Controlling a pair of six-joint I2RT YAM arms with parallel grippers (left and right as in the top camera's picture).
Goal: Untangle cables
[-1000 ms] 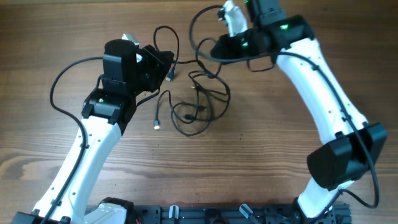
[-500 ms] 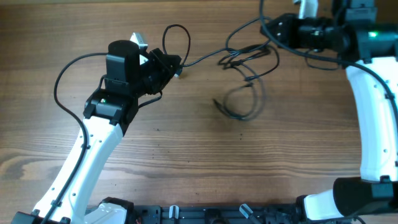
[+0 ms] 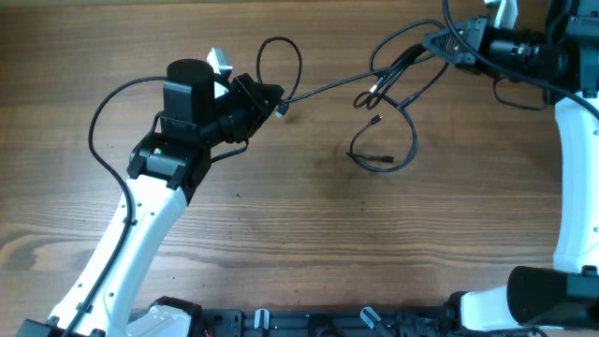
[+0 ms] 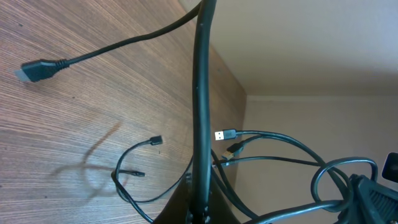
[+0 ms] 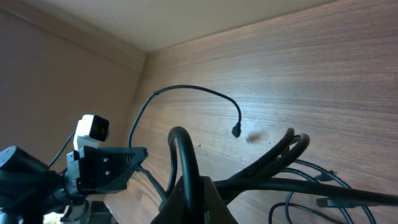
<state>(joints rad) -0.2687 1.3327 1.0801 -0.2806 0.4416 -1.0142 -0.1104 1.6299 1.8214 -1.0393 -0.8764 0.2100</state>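
Note:
The thin black cables (image 3: 393,89) hang as loose loops between my two grippers, over the wooden table. My left gripper (image 3: 271,96) is shut on one cable; a loop (image 3: 279,58) stands above it and a strand runs right to the bundle. In the left wrist view that cable (image 4: 203,106) runs straight up from the jaws. My right gripper (image 3: 435,42) is shut on the bundle's upper end, lifted at the far right. In the right wrist view a cable loop (image 5: 185,158) sits between its jaws. Loose plug ends (image 3: 374,122) dangle under the bundle.
The wooden table (image 3: 309,234) fills the view. Thicker black wires (image 3: 103,122) run along my white arms. A dark rail (image 3: 309,323) lies at the front edge.
My right gripper pulled the bundle up and far to the right, off the table's middle. The cables have stretched out between the grippers. My left gripper moved slightly right, still holding its cable.

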